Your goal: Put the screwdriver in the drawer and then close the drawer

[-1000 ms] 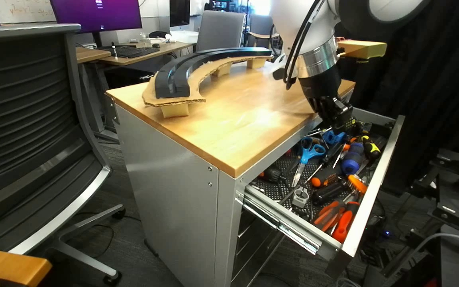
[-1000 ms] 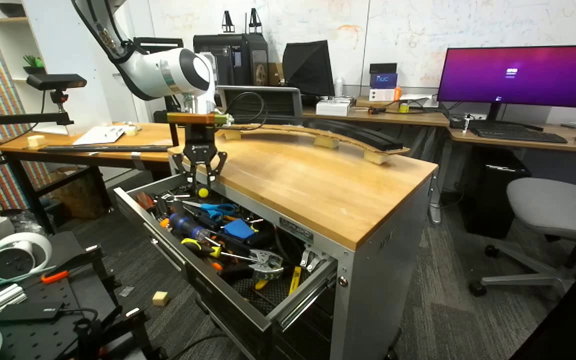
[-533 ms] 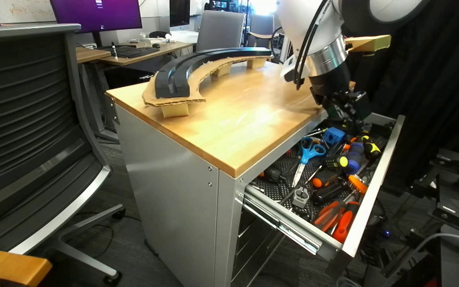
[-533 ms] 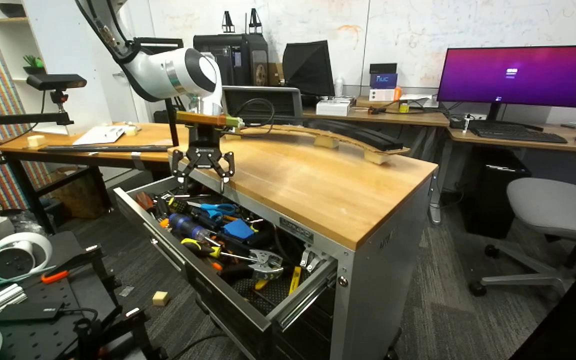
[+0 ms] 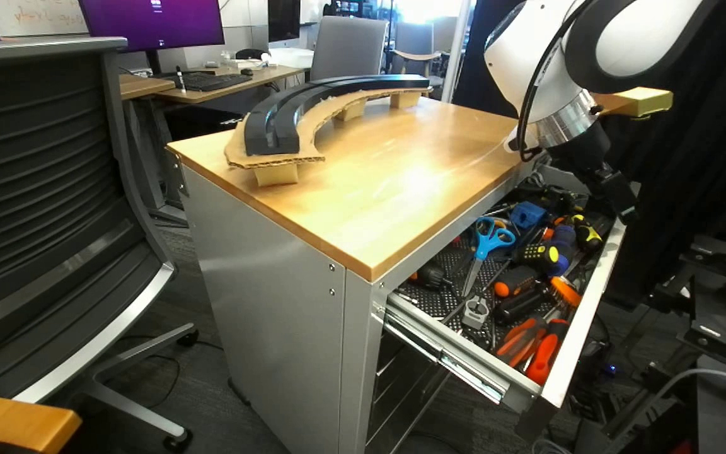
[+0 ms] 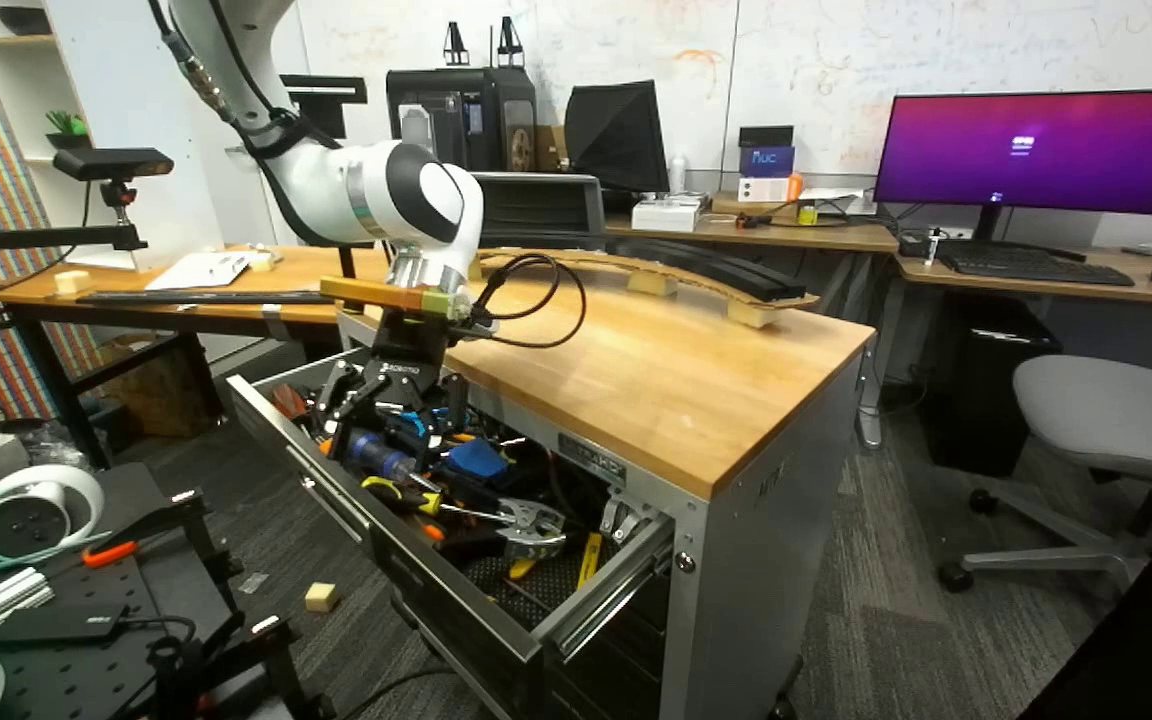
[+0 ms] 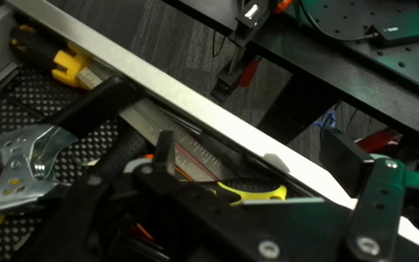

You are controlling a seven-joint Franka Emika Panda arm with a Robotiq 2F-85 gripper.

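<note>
The screwdriver (image 5: 536,254), stubby and black with a yellow end, lies among other tools inside the drawer in an exterior view. The other exterior view hides it behind the gripper, and it does not show in the wrist view. The pale-grey drawer (image 5: 592,302) stands pulled out, its side wall (image 6: 608,580) and slide rail exposed. My gripper (image 6: 381,445) is tilted low over the drawer's front part, its fingers spread with nothing held. In the wrist view the drawer's front rim (image 7: 180,95) passes between the finger pads (image 7: 165,153), one inside the drawer and one beyond it.
Blue scissors (image 5: 492,241), a blue block (image 5: 528,215), a metal clamp (image 6: 533,525) and a yellow-black handle (image 7: 264,194) fill the drawer. A curved black track (image 5: 338,94) on cardboard rests on the wooden top (image 5: 394,164). A black perforated cart (image 6: 86,620) stands before the drawer.
The gripper opened and the screwdriver dropped from it into the drawer. My arm then moved toward the drawer's front edge, tilting. The drawer stays pulled out.
</note>
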